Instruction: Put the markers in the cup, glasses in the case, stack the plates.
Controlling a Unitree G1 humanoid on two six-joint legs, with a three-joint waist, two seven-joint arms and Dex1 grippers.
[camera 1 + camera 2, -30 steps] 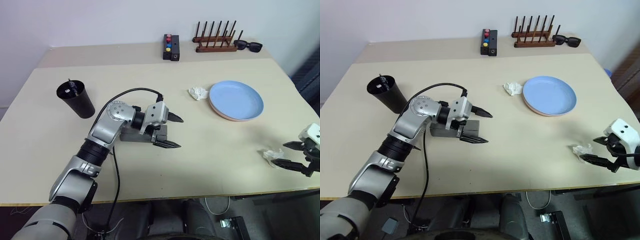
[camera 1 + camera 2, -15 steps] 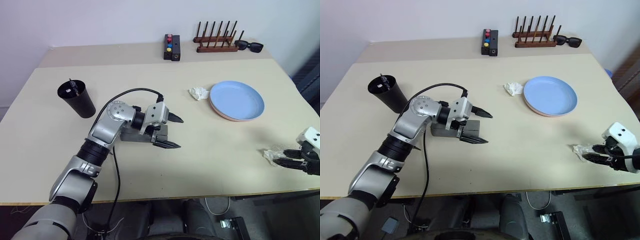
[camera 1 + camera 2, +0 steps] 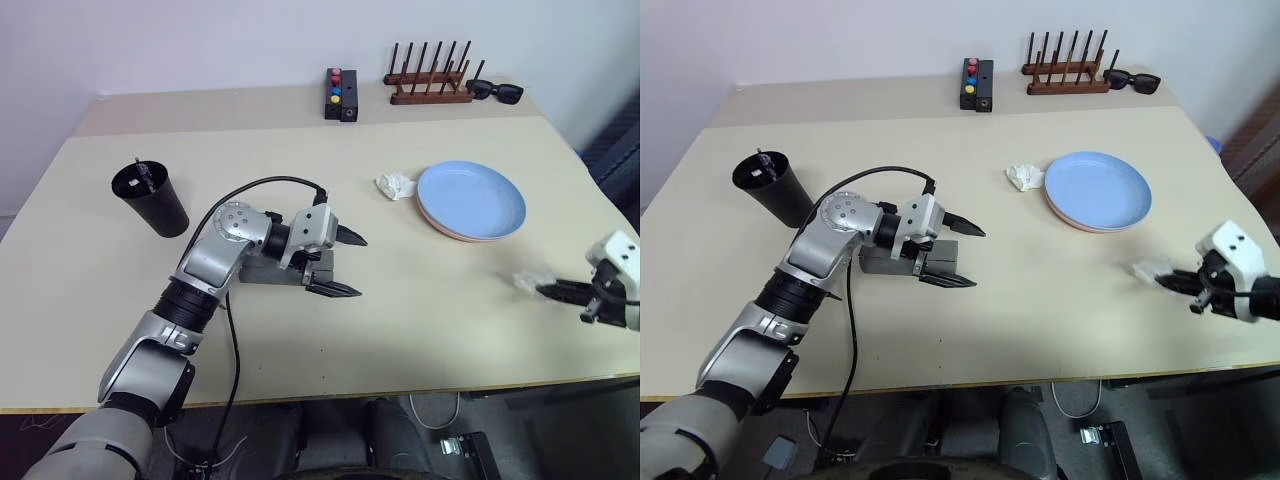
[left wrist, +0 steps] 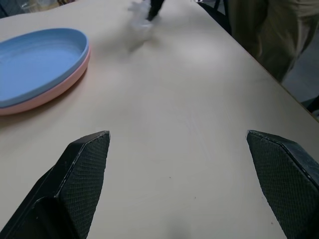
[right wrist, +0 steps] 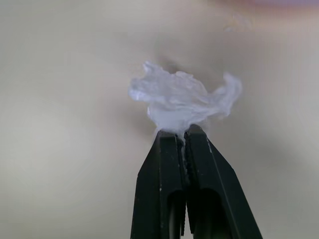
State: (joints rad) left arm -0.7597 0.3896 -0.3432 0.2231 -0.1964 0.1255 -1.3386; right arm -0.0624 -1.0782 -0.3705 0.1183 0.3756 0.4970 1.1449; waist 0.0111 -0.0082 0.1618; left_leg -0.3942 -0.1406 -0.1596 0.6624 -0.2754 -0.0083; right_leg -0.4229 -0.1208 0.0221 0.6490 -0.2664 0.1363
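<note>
Pinching a crumpled white tissue wad (image 5: 182, 99), the right hand (image 3: 1180, 281) hangs over the beige table (image 3: 450, 320) near its right edge, fingers clamped together on the paper. Beyond it the light blue plate sits stacked on the salmon pink plate (image 3: 470, 200), another crumpled tissue (image 3: 396, 186) just beside them. At centre, the left hand (image 3: 340, 264) stands spread wide before the grey rectangular case (image 3: 285, 272); the tall black tumbler (image 3: 150, 199) holds a marker (image 3: 146, 172). The left wrist view shows the pink rim under the blue plate.

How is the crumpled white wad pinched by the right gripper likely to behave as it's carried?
The crumpled wad looks thin and wrinkled, so it is probably very light and floppy. It bulges loosely beyond the right gripper, so it may sag or flutter. Pinched only at one edge, it could tear or slip free.
</note>
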